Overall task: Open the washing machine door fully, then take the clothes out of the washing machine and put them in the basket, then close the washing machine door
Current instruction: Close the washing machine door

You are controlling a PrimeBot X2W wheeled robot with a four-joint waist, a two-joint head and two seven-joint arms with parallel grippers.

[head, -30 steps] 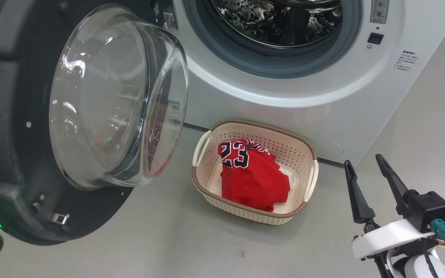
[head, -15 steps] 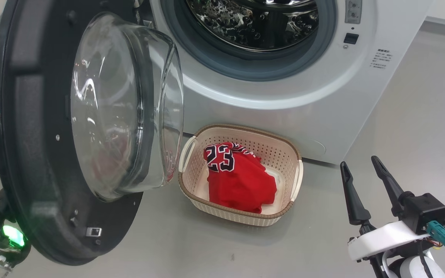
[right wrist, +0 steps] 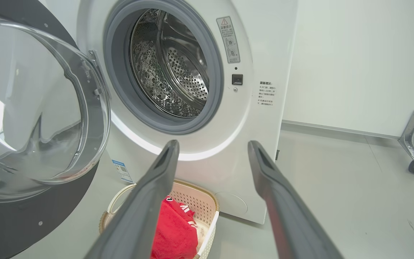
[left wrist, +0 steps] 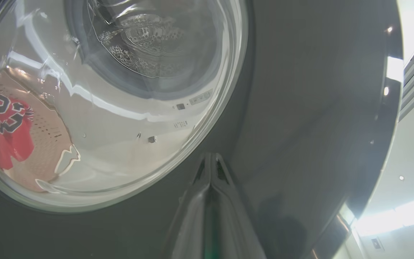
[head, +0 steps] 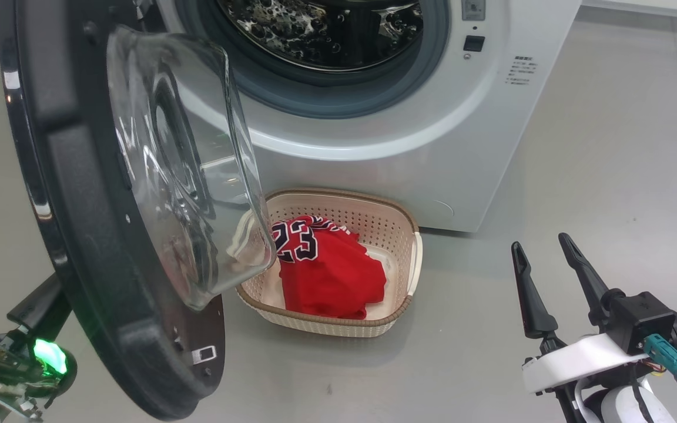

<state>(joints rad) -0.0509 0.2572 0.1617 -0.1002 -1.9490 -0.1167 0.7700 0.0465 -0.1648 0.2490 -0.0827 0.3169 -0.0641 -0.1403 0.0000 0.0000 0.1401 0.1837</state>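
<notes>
The washing machine (head: 374,135) stands open in front of me. Its steel drum (right wrist: 171,64) looks empty from the right wrist view, so I judge the step in hand to be swinging the washing machine door (head: 80,205) home. The door stands part-way round, its glass bowl (head: 180,176) facing the opening. The basket (head: 368,218) sits on the floor against the machine's front, below the opening, with the clothes (head: 327,276) heaped inside, the red jersey's 23 uppermost. My left gripper (left wrist: 210,158) is behind the door with its fingers pressed together and nothing between them. The tips lie on the glossy black outer face just beside the glass, where they seem to touch. To do this well I'd push flat and slow along the hinge arc and stay on the black rim, not the curved glass, where closed tips could skid. I'd keep pressing until the latch (head: 203,354) meets the lock slot (head: 473,43). The worry is the basket: in the head view the bowl's lower edge overlaps its left end, and I can't tell whether the door passes above it. My right gripper (head: 539,242) hangs spread and empty, well off to the right, clear of the swing. A castered frame foot (right wrist: 413,167) stands far right, no concern.
</notes>
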